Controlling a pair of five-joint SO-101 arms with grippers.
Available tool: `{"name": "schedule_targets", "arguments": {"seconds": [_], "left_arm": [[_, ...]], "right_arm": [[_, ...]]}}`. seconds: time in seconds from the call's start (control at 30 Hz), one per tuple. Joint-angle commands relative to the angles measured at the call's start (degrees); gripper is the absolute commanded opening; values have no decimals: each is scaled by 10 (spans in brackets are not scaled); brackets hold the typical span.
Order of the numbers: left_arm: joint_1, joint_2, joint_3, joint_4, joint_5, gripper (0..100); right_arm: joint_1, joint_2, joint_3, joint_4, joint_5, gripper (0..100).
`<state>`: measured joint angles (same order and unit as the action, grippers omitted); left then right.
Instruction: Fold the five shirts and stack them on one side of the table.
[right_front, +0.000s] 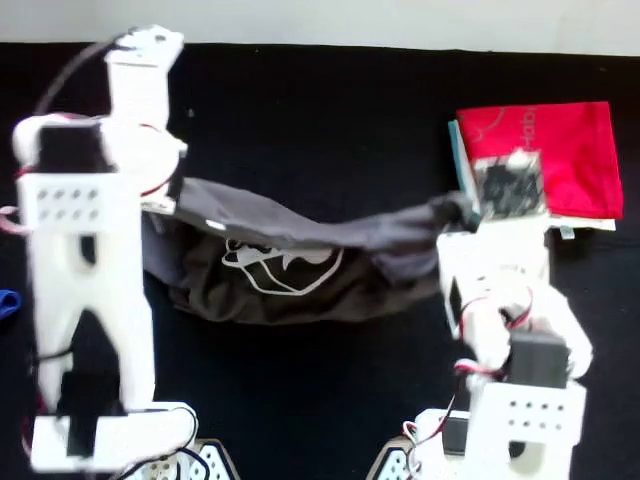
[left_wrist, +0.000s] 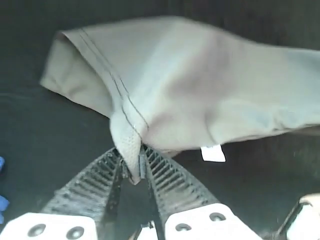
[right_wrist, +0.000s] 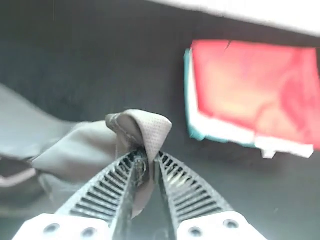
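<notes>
The grey shirt (right_front: 330, 235) sagged between the arms over the black tabletop (right_front: 320, 120), left hand (left_wrist: 134, 167) and right hand (right_wrist: 145, 160) each pinched on a bunched edge. It looked light, limp and thin; hems likely gave the surest hold.

Robotics lab bench: black-covered table (right_front: 320, 100) with two mounted white arms (right_front: 85, 250).

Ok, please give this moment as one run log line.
left gripper: shut on grey shirt | right gripper: shut on grey shirt | shirt state: stretched between both, sagging | folded stack: red on top
</notes>
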<state>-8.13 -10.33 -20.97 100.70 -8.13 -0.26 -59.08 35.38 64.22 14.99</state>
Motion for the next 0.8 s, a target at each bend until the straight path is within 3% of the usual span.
{"name": "schedule_targets", "arguments": {"seconds": [0.0, 0.43, 0.63, 0.77], "left_arm": [[-21, -74, -35, 2, 4, 9], [-28, -143, -188, 2, 4, 9], [-28, -144, -209, 4, 4, 9], [-28, -146, -218, 3, 4, 9]], "right_arm": [[8, 98, -181, 18, 7, 5], [7, 262, -617, 98, 8, 5], [8, 262, -737, 124, 11, 5], [8, 267, -757, 112, 56, 5]]}}
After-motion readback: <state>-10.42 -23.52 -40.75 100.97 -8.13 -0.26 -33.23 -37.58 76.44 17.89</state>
